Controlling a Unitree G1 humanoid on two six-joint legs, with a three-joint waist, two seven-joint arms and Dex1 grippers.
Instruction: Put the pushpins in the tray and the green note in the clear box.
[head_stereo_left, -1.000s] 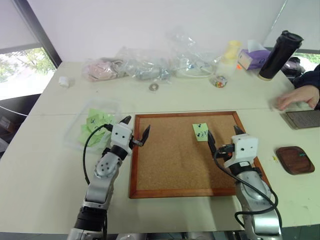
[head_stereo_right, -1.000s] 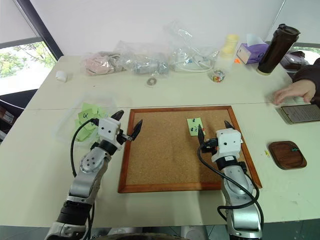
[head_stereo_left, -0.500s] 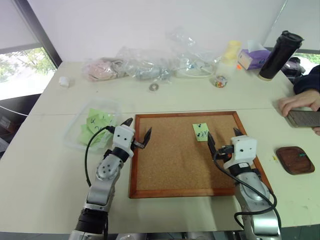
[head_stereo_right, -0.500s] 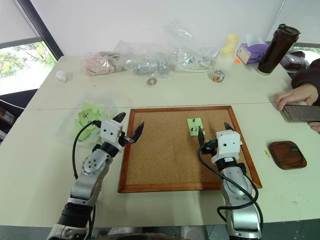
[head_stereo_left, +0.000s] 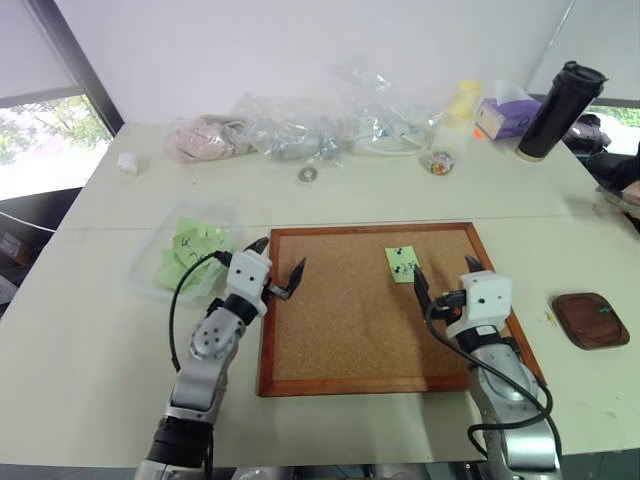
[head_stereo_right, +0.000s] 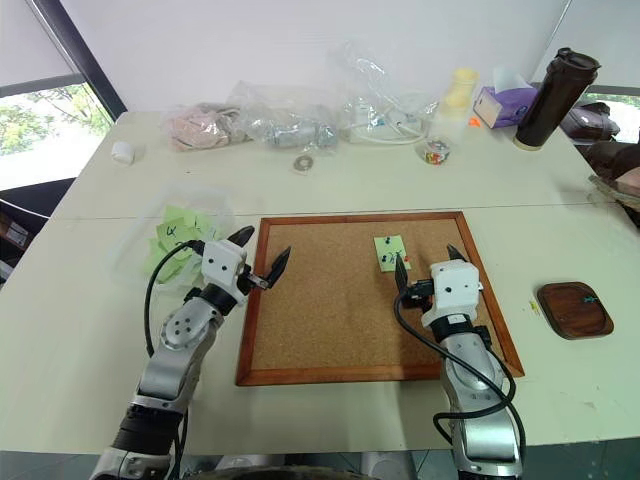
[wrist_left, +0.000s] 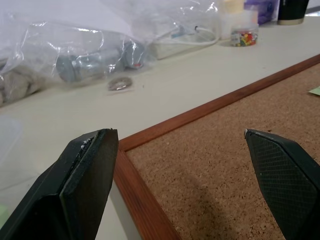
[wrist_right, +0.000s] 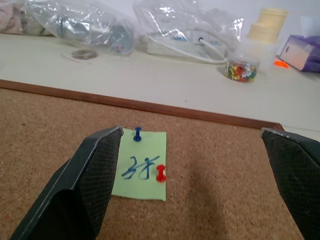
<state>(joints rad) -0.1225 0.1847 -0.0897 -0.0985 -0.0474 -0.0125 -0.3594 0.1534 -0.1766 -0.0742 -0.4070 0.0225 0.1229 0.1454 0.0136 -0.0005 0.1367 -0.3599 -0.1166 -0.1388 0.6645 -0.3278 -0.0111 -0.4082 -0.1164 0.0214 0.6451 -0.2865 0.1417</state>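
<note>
Green note (wrist_right: 142, 164) before wide-open, empty right hand (wrist_right: 192, 150)

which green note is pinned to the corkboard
The green note with blue scribbles, held by a blue and a red pushpin; the other green notes lie loose in the clear box.
</note>
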